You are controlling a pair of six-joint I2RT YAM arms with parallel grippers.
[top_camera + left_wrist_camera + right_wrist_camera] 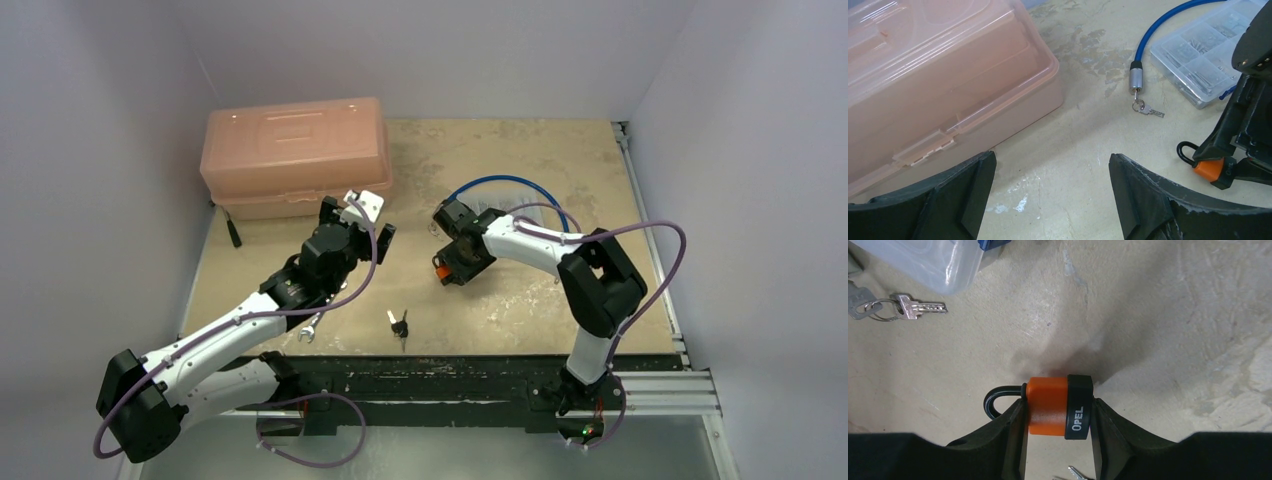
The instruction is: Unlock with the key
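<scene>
Orange-and-black padlock point(1058, 407), pinched in our right gripper point(452, 268), could twist if our wide-open, empty left gripper point(1050, 165) pushes the small black-headed key point(399, 324) crooked.

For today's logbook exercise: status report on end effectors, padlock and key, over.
Right end effector shut on orange padlock. Left end effector open, empty. Key loose on table, unobstructed.

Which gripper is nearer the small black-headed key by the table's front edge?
Right. The right gripper, clamping the orange padlock, sits just behind-right of the key; the open left gripper is farther back, by the pink plastic box.
</scene>
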